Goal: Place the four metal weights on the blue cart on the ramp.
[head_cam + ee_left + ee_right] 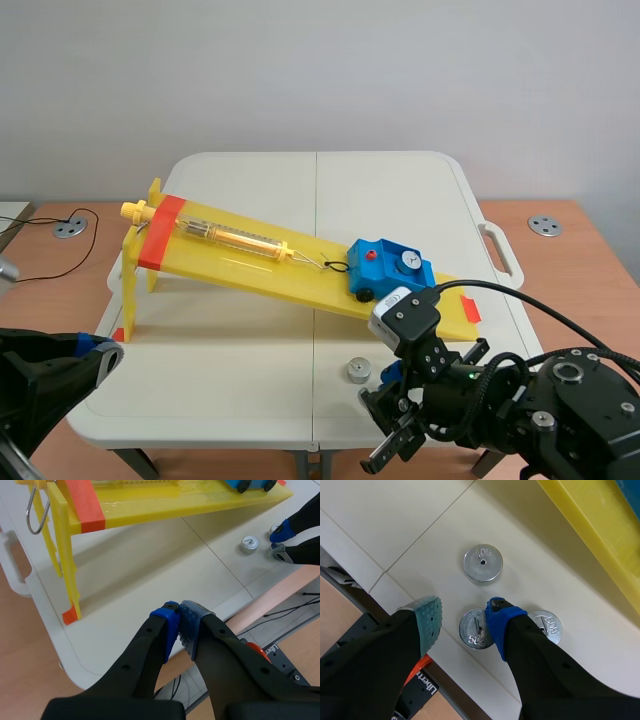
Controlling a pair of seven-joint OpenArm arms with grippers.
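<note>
Right hand (464,617) partly open over a metal weight (472,631) on the surface (395,525).
A second weight (548,626) lies just beside its blue-padded finger — closing could nudge or snag it; the blue cart (390,268) sits on the ramp (260,266). Left hand (179,625) closed on nothing.
</note>
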